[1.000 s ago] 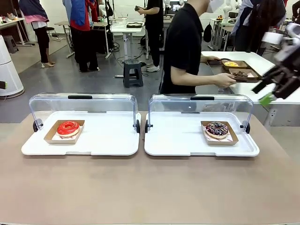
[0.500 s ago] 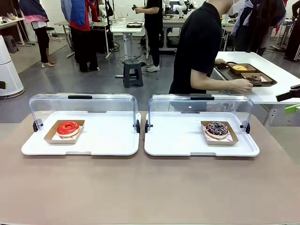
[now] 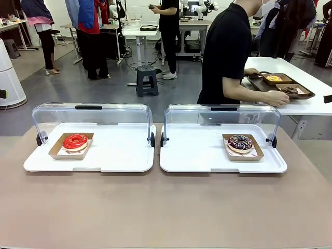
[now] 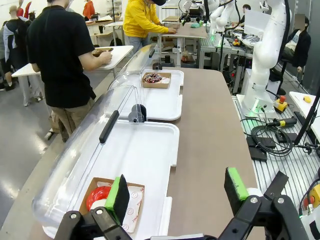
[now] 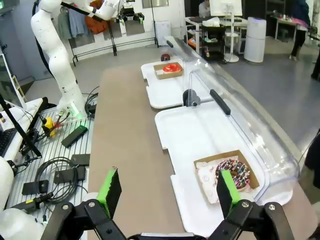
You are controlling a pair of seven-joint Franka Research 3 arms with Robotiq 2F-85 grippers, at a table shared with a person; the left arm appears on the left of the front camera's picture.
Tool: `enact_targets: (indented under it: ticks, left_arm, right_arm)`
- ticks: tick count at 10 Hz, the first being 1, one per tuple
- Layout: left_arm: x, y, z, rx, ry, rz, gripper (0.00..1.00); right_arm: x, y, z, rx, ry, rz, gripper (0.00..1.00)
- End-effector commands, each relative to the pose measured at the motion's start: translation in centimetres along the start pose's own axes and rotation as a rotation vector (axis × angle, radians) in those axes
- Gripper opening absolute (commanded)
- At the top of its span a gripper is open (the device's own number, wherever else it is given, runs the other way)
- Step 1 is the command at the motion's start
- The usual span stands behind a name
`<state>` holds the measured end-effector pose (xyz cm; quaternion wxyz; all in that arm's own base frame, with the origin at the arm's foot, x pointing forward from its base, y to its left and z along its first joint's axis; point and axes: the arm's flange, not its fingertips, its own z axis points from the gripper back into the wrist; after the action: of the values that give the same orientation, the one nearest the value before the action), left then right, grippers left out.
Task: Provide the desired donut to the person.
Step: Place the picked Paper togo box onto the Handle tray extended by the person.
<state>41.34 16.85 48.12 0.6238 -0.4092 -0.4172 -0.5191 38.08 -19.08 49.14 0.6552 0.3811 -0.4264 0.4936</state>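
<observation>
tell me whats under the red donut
The red donut sits on white paper in a brown cardboard tray, on the left white tray. The paper under the donut itself is covered.

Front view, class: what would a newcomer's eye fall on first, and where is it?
Two white trays with raised clear lids sit side by side: the left tray holds a red-glazed donut in a cardboard tray, and the right tray holds a dark sprinkled donut. Behind them the person in black is turned away, handling trays on a side table.
</observation>
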Motion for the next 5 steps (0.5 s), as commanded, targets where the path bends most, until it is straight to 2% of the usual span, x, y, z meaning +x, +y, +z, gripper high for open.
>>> enact_targets:
  ticks: [1,2,5]
  left_arm:
    - [0.1,-0.2,0.1,-0.003,0.002,-0.005,1.0]
    - [0.1,-0.2,0.1,-0.003,0.002,-0.005,1.0]
    - [0.1,-0.2,0.1,-0.003,0.002,-0.005,1.0]
  right_arm:
    - [1.8,-1.4,-1.3,-0.026,0.026,-0.017,1.0]
    - [0.0,0.0,0.0,0.0,0.0,0.0,1.0]
    - [0.0,0.0,0.0,0.0,0.0,0.0,1.0]
